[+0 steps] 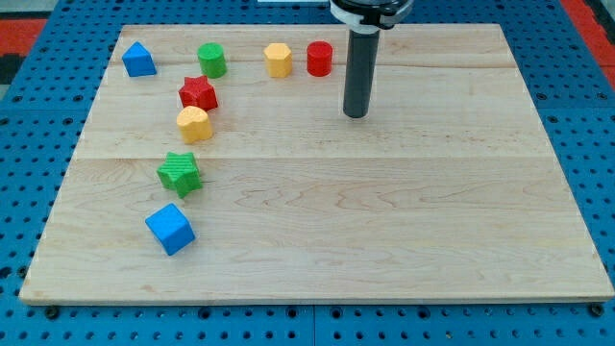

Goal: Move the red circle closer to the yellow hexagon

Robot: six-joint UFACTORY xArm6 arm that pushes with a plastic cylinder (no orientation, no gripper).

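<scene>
Camera view: red circle upper-left of my tip.

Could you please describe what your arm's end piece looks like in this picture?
It is a straight, smooth cylindrical rod, dark grey to black, with a plain flat lower end, my tip. At the view's top the rod enters a wider black mount ringed by a white band. No cables, labels or markings show on it. My tip is below and to the right of the red circle.
</scene>
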